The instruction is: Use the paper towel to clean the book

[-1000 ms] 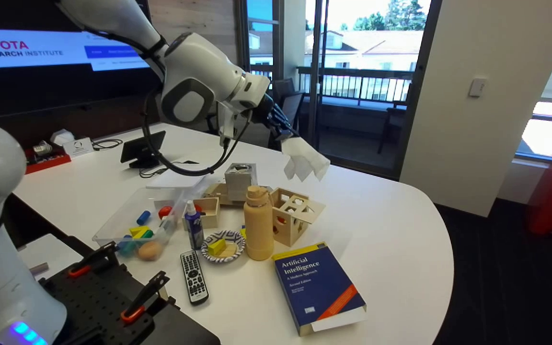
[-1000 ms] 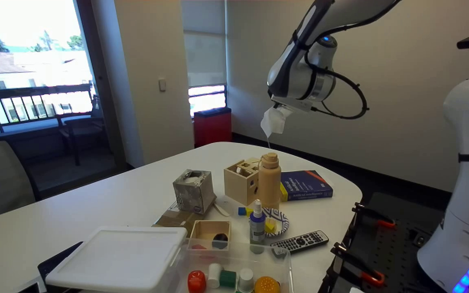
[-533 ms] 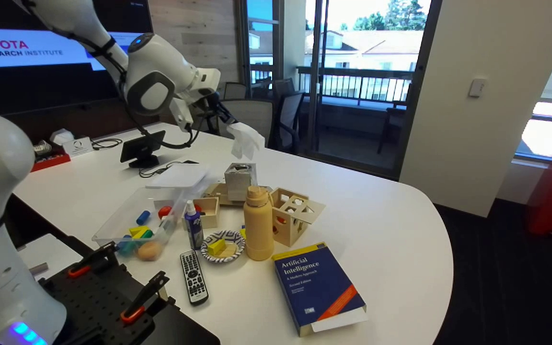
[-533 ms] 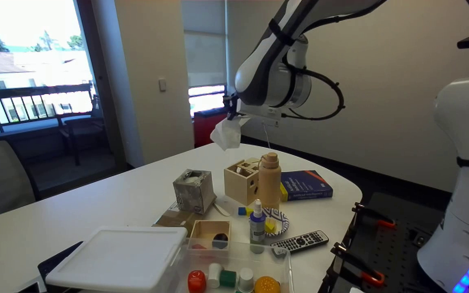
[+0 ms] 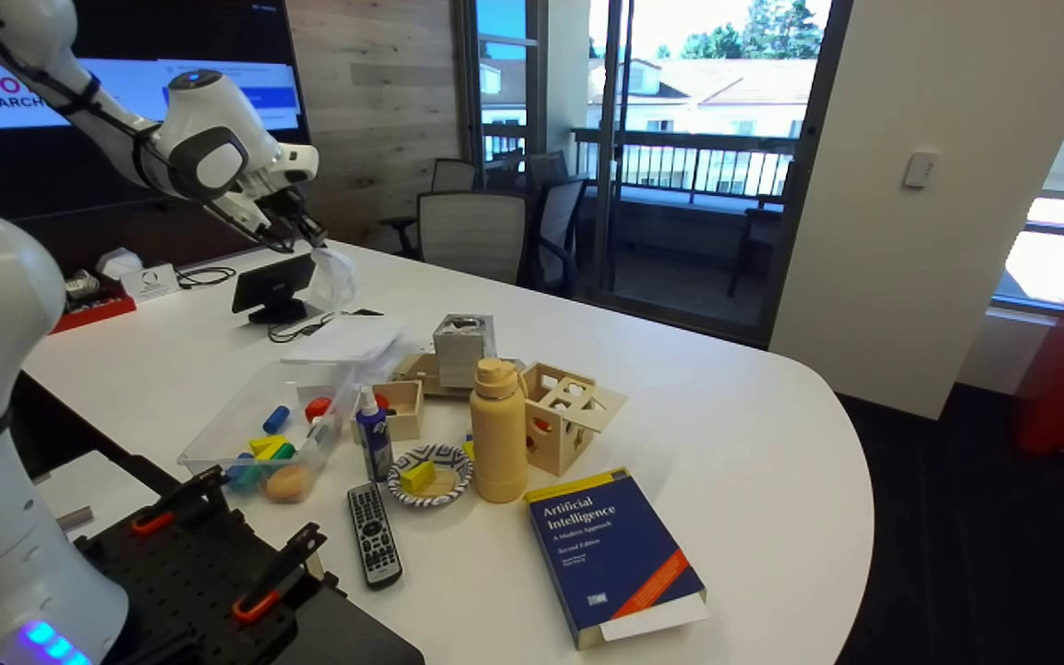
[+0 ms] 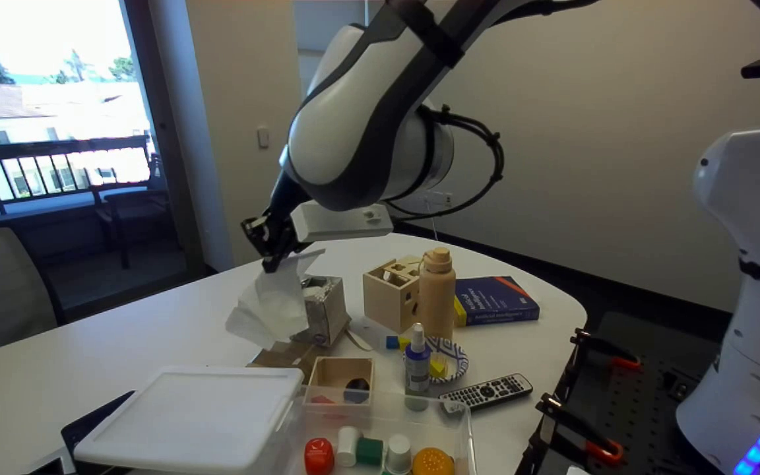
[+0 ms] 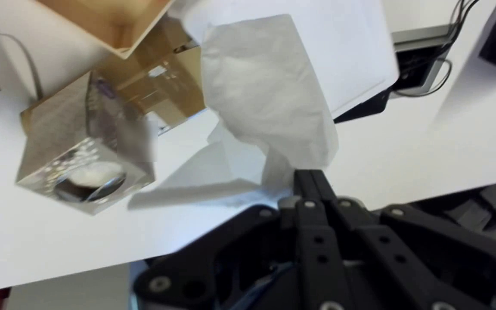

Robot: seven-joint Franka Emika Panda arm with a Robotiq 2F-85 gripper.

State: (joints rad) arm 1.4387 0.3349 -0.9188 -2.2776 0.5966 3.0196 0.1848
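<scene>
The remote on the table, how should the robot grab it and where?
Across the middle of the remote, probably, from straight above, jaws at its long edges: it lies flat and narrow, top uncovered. The gripper holds the paper towel, though.

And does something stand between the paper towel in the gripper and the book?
Yes: the tissue box, the tan bottle and the wooden cube with holes stand between the paper towel and the book. Above them, nothing visible blocks the way.

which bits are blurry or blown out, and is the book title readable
In the wrist view, the tissue box is smeared along one side; in an exterior view the sky washes out nearly white; in one exterior view the book shows a readable title.
</scene>
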